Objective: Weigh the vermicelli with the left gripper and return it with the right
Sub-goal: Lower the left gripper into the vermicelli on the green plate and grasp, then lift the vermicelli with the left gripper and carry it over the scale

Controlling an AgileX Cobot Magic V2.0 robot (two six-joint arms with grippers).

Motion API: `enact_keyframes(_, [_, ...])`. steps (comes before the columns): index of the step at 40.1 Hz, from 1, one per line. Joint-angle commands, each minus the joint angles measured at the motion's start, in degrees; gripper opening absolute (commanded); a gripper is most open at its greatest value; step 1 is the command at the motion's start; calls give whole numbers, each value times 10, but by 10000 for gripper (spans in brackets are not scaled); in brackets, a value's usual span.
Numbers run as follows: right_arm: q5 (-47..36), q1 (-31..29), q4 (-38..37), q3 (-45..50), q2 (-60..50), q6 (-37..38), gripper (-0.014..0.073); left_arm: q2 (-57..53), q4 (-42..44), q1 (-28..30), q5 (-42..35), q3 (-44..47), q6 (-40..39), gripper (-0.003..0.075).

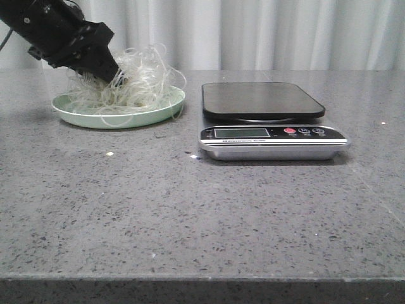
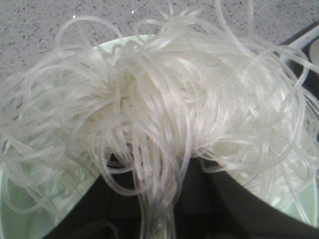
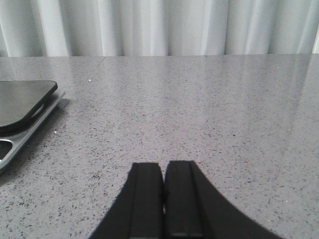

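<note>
The matte black blocky left gripper (image 1: 119, 78) reaches down into the fluffy tangle of thin translucent whitish vermicelli (image 1: 130, 83), which sits heaped on the pale green round plate (image 1: 158, 111) at the left of the grey speckled stone surface (image 1: 190, 209). Noodles bury its fingers, so I cannot tell how they stand. A silver kitchen scale with a dark platform (image 1: 261, 100) stands beside the plate. The right gripper (image 3: 163, 199) hangs above bare surface, fingers pressed together on nothing.
</note>
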Motion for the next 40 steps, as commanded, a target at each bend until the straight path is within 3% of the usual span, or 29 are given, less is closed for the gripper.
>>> enact_keyframes(1, [-47,-3,0,-4,-6,-2,151,-60,-15,-4,-21,-17,0,141])
enact_keyframes(19, [-47,-3,0,-4,-6,-2,151,-221,-56,-29,-39,-17,0,139])
enact_keyframes(25, [-47,-3,0,-4,-6,-2,151,-235,-95,-87,-48,-17,0,137])
enact_keyframes(40, [-47,-3,0,-4,-6,-2,151,-183,-94,-235,-152,-17,2,137])
